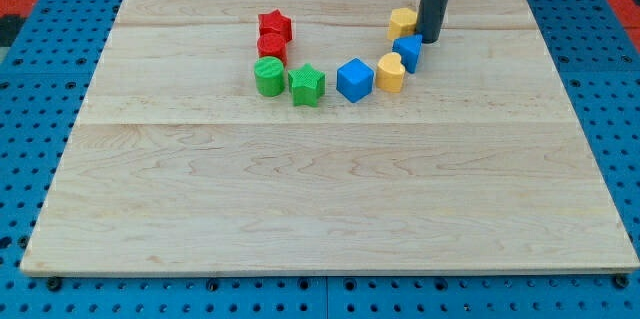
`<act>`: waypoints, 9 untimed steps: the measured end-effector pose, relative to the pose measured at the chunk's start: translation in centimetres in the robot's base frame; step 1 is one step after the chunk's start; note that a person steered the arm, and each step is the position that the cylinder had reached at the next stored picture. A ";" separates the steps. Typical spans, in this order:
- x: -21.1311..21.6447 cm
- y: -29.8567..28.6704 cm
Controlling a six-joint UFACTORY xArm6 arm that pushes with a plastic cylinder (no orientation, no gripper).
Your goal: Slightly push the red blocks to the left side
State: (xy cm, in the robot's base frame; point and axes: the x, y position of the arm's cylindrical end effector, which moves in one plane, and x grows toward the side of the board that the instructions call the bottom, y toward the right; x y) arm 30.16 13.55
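Observation:
A red star block [275, 27] and a red cylinder-like block [272, 46] sit together at the upper middle of the wooden board [300, 209], the star just above the other. My tip [430, 39] is well to their right, between a yellow block [402, 22] and a small blue block [408, 53], close to both. The rod rises out of the view's top.
A green cylinder [268, 76] and a green star [307, 85] lie just below the red blocks. A blue cube [354, 79] and a second yellow block [390, 72] lie to their right. Blue pegboard surrounds the board.

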 end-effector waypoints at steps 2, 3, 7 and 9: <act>1.2 5.7; 0.8 11.4; 4.3 7.5; 14.7 1.0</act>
State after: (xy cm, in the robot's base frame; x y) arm 44.86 14.55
